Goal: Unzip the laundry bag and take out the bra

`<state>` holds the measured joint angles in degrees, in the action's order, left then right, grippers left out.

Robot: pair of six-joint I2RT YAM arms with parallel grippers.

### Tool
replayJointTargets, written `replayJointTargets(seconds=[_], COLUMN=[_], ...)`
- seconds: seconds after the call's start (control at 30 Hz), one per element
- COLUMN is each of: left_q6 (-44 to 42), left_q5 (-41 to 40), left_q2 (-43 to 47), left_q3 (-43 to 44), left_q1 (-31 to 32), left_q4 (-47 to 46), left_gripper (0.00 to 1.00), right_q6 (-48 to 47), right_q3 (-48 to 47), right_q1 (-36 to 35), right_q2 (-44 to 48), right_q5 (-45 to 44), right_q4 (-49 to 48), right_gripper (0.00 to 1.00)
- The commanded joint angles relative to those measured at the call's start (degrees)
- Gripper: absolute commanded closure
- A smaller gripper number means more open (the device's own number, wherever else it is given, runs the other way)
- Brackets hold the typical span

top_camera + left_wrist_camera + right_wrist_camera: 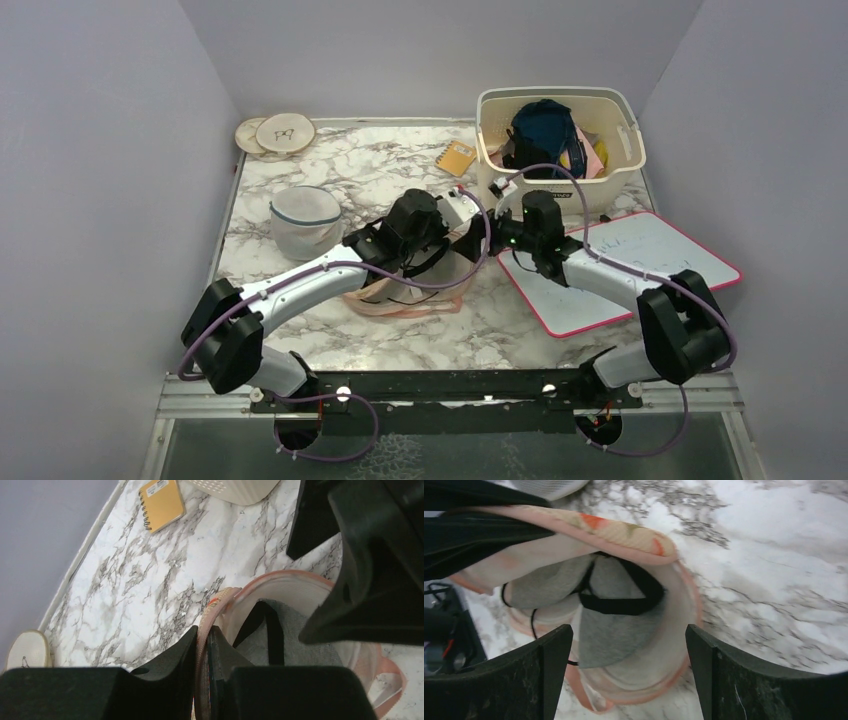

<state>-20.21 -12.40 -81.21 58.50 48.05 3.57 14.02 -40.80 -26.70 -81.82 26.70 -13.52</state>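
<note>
My left gripper (202, 640) is clenched on the pink-edged rim of the laundry bag (222, 597). The top flap is pinched between the fingers and held up off the lower half. The bag is unzipped and gaping, right under both my grippers. My right gripper (626, 640) is released, jaws wide, hovering just above the mouth and touching nothing. Directly below, between its fingers, is the bra (611, 630): grey cups, black straps, lying inside the lower shell. Step in hand, as I judge it: the zip is done and I'm going for the bra. Next move calls for lowering the right, closing on a cup or strap, and pulling out with the left holding the flap up. Beyond the bag is a yellow notebook (161, 502), with the cream basket (630, 140) further out.
</note>
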Motion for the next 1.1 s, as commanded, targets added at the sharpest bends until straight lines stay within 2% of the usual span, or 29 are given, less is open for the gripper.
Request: replayJointTargets(seconds=[0.0, 0.13, 0.3, 0.37, 0.47, 0.57, 0.67, 0.8, 0.87, 1.07], left_q6=[1.8, 2.2, 2.1, 2.9, 3.7, 4.9, 5.2, 5.3, 5.4, 5.9], left_q5=[4.2, 4.2, 4.9, 6.0, 8.4, 9.2, 9.3, 8.4, 7.1, 3.1], left_q2=[-0.7, -0.4, 1.2, 1.6, 1.3, 0.9, 1.2, 3.0, 4.5, 13.6], left_q3=[2.4, 3.5, 3.2, 2.7, 2.6, 3.5, 3.6, 2.9, 2.6, -2.1], left_q1=[-0.8, -0.9, -1.0, -1.2, -1.2, -1.2, -1.2, -1.2, -1.3, -1.7], left_q4=[1.4, 3.0, 2.3, 1.3, 1.3, 2.0, 2.1, 1.6, 1.0, -5.0], left_gripper=[0.93, 0.93, 0.93, 0.92, 0.84, 0.82, 0.75, 0.51, 0.41, 0.29], right_q6=[5.5, 18.1, 27.5, 32.3, 40.9, 45.3, 46.0, 46.8, 45.9, 47.6], right_q3=[1.8, 4.4, 2.0, 1.5, 3.6, 2.1, -0.6, -2.2, -3.0, -7.0], right_q1=[-5.0, -10.0, -18.3, -19.1, -19.6, -20.3, -20.5, -20.5, -20.5, -20.4], right_q2=[-1.6, -8.1, -14.9, -17.3, -21.1, -25.7, -28.6, -29.0, -28.7, -31.1], right_q5=[7.1, 4.9, -8.1, -11.8, -16.1, -18.7, -19.1, -20.8, -21.6, -22.4], right_q4=[-13.9, -28.4, -35.2, -37.4, -47.1, -52.2, -55.2, -55.0, -54.3, -54.5], right_gripper=[0.18, 0.25, 0.26, 0.26, 0.26, 0.26, 0.26, 0.26, 0.26, 0.26])
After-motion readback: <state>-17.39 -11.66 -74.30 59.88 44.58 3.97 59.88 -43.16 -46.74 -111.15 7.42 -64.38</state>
